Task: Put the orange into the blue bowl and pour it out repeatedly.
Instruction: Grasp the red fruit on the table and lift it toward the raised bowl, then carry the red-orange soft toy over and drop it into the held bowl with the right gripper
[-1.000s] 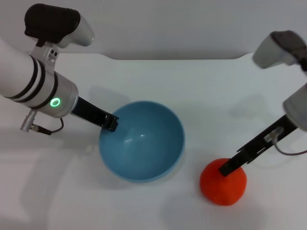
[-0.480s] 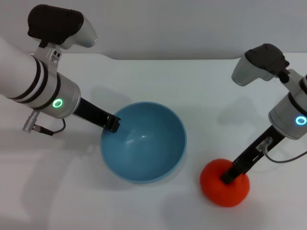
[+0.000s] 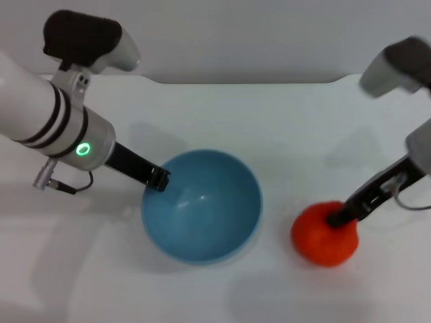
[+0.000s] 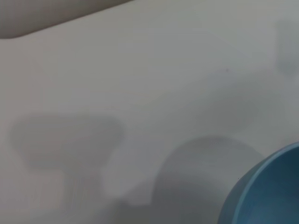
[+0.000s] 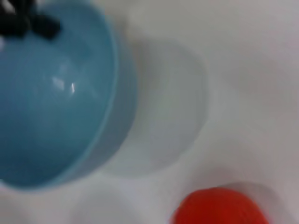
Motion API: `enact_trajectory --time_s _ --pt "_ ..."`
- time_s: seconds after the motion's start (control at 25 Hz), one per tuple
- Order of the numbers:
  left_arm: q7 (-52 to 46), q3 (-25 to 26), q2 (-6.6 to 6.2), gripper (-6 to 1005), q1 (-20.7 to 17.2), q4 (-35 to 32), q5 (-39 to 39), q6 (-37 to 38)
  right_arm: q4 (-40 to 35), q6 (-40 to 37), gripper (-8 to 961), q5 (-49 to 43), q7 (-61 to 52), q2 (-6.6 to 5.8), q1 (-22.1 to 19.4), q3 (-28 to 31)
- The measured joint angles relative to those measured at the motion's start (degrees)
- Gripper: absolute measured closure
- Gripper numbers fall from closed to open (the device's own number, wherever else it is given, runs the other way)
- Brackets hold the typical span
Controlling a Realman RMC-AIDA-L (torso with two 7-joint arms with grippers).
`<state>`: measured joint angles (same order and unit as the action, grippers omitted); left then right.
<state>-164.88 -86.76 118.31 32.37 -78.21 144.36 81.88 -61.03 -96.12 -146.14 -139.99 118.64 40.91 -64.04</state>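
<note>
The blue bowl [image 3: 201, 205] stands upright and empty on the white table. My left gripper [image 3: 159, 178] is shut on its left rim. The orange [image 3: 324, 233] is to the right of the bowl, apart from it. My right gripper [image 3: 341, 217] is closing on the top of the orange. The right wrist view shows the bowl [image 5: 51, 93], the orange [image 5: 219, 207] at the picture's edge, and the left gripper's dark fingers [image 5: 28, 21] on the bowl's rim. The left wrist view shows only an edge of the bowl [image 4: 266, 191].
The white table [image 3: 269, 121] stretches behind and in front of the bowl. Its back edge [image 3: 242, 83] meets a grey wall. Nothing else stands on it.
My right gripper has moved back and to the right with the orange in it, so the orange is farther from the front edge. The bowl and the left gripper have shifted slightly toward the front.
</note>
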Motion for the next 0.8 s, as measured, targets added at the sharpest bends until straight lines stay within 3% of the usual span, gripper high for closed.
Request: enact_trajectory --time_s 0.16,0.4,0.6,0.8 --pt "0.0 -1.9 0.16 1001 1.5 2.0 0.9 1.4 -6.0 -3.5 801 2.1 1.5 0.08 -0.6 4.9" --pt "0.0 -5.3 0.42 1001 3.9 4.1 0.8 0.7 -13.1 -4.3 819 13.5 2.0 0.3 -1.8 4.9" --pt "0.0 -6.8 0.55 1001 5.0 4.4 0.1 -0.4 -13.4 -4.2 815 24.4 5.9 0.35 -1.5 -0.1" --pt "0.0 -7.1 0.55 1001 5.7 4.1 -0.3 -0.5 -12.6 -3.7 810 25.0 8.3 0.36 -1.1 -5.5"
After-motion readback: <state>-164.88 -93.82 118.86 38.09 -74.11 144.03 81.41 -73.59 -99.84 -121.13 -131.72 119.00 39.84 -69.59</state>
